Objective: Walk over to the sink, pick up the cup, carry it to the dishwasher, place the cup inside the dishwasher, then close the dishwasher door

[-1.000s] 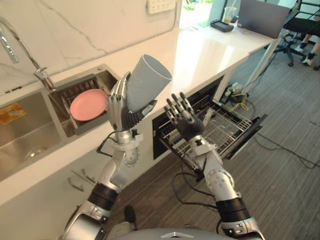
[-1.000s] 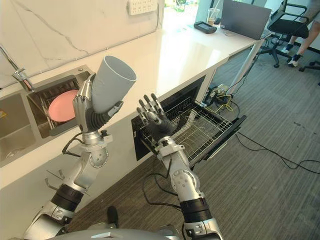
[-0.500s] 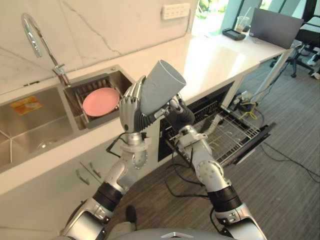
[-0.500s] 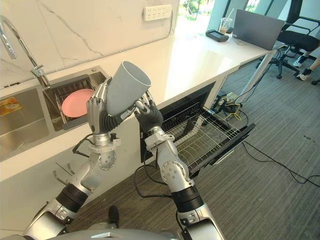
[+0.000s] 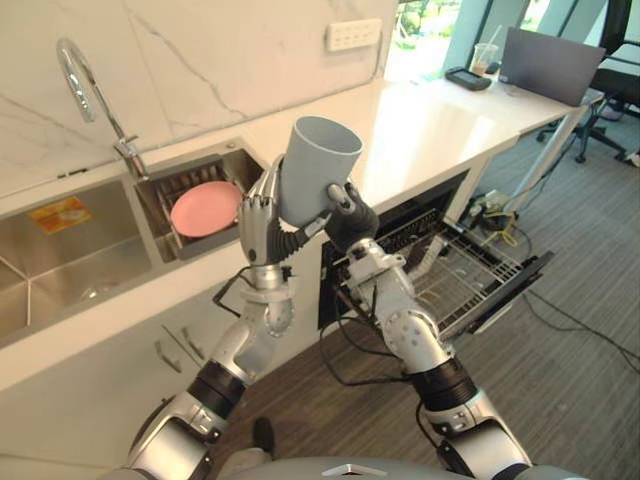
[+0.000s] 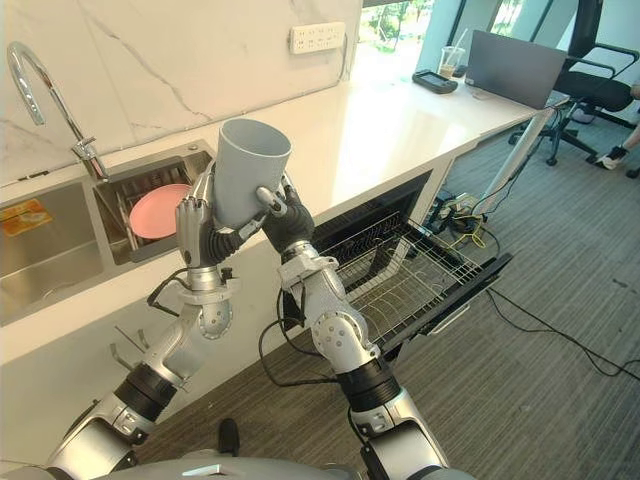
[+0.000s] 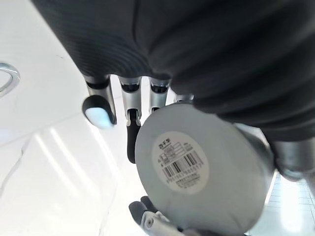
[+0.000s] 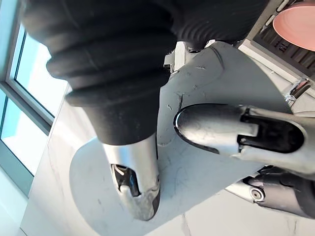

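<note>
Cup [image 5: 318, 170] sits at centre frame, mouth up, above the front edge of the counter [image 5: 430, 125], with both hands on it. The left hand [image 5: 257, 215] has its fingers curled round the wall. The right hand [image 5: 350, 218] lays thumb and fingers against the lower side, and the right wrist view suggests it grips too. This looks like a handover on the way to the dishwasher. The right hand should wrap firmly low on the wall before the left loosens. The cup should then stay upright as it swings down toward the pulled-out wire rack [image 5: 462, 262] at middle right. The smooth wall could slip in a light pinch. The white stone counter runs to the upper right, where a laptop [image 5: 555, 65] stands. The sink [image 5: 60, 250] lies at left, with a pink plate [image 5: 205, 208] in the compartment beside it. Grey carpet [image 5: 590, 370] covers the floor at lower right.
</note>
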{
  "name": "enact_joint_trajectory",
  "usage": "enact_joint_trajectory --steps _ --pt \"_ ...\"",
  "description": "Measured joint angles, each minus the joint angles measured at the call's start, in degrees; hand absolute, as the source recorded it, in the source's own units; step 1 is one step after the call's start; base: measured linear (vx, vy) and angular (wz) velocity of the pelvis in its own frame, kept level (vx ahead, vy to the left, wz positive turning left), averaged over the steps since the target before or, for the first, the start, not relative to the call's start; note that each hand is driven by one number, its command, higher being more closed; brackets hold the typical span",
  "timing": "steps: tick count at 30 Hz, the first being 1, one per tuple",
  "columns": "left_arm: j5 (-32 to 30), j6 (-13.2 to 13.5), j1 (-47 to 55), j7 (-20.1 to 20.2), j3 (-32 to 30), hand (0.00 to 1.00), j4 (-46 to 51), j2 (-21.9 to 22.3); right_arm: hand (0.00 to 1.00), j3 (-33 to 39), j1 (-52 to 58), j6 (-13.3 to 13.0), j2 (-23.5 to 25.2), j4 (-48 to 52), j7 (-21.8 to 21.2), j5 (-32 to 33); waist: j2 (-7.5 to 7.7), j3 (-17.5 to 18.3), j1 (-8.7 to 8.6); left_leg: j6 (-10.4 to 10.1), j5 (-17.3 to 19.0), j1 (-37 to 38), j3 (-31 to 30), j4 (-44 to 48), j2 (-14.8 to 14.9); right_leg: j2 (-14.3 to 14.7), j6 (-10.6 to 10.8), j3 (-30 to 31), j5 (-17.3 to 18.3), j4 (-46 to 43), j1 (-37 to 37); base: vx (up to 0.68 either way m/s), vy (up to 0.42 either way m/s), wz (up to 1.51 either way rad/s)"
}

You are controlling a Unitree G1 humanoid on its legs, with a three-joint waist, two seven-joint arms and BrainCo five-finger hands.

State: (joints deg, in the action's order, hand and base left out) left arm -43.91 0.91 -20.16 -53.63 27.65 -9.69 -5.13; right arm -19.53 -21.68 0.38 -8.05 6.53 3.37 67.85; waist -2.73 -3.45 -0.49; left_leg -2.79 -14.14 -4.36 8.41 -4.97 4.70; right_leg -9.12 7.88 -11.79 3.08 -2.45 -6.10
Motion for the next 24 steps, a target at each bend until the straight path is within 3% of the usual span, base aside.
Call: enact_joint_trajectory --steps 12,19,24 --pt "-0.08 4.16 0.18 -2.64 -0.02 1.00 -2.96 -1.88 0.00 -0.56 -2.06 3.77 -4.98 -1.57 -4.96 0.04 -0.02 0.44 1.69 0.03 0.39 -0.87 -2.32 0.01 0.63 1.00 -0.49 -1.60 -1.49 2.87 -1.42 -0.01 -0.010 0.05" --pt "-0.09 4.63 0.16 -2.79 -0.58 1.00 -3.38 -3.42 0.00 -1.04 -6.03 6.92 -7.86 -4.31 -8.52 -1.14 -0.06 0.47 2.78 -0.45 1.04 -0.87 -2.78 0.02 1.22 1.81 -0.81 -1.91 -1.98 4.29 -2.13 0.00 -0.009 0.01" --pt "-0.09 4.99 0.54 -2.79 -0.55 1.00 -4.47 -4.17 0.00 -1.07 -6.88 8.30 -8.93 -5.33 -10.48 -5.34 -0.06 0.48 2.88 -0.99 0.65 -0.86 -3.36 0.03 1.23 2.21 -0.62 -2.51 -2.11 5.11 -2.88 0.01 -0.017 0.03"
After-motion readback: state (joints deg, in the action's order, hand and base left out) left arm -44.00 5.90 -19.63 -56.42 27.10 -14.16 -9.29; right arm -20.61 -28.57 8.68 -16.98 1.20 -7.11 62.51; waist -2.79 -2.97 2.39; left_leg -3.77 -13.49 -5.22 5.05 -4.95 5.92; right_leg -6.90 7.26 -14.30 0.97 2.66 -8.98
